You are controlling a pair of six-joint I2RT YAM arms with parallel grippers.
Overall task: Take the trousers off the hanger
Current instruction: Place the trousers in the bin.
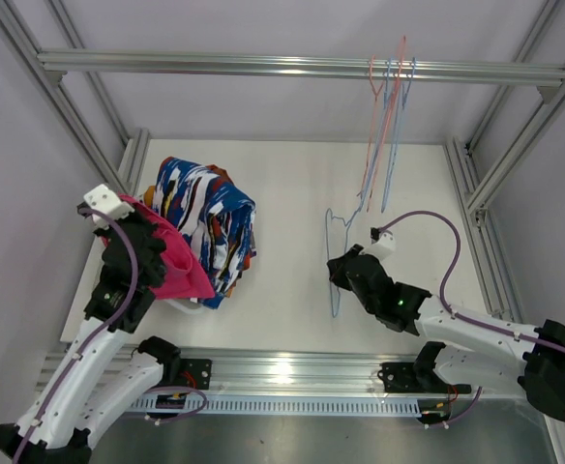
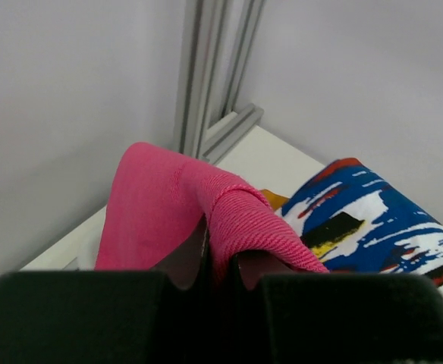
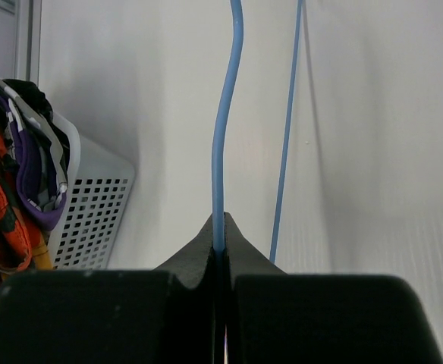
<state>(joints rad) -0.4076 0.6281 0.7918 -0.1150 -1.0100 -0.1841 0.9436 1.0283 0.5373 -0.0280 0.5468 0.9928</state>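
Two grippers are closed: the left gripper (image 2: 220, 254) holds the pink trousers (image 2: 172, 201) at the tabletop's (image 1: 292, 290) left beside the blue-white-red patterned trousers (image 1: 205, 208), while the right gripper (image 3: 220, 243) pinches the blue hanger (image 3: 226, 152) at right.

From above, the left gripper lies over the pink trousers (image 1: 184, 275), so you cannot see its fingertips there. The blue-white-red patterned trousers (image 2: 373, 220) run off the right edge of the left wrist view. The white basket (image 3: 92, 212) is half buried under garments (image 3: 9, 189), and the blue hanger (image 3: 223, 136) leaves the right wrist view's top edge. The hangers (image 1: 387, 116) on the rail (image 1: 263, 66) are too thin for you to count.
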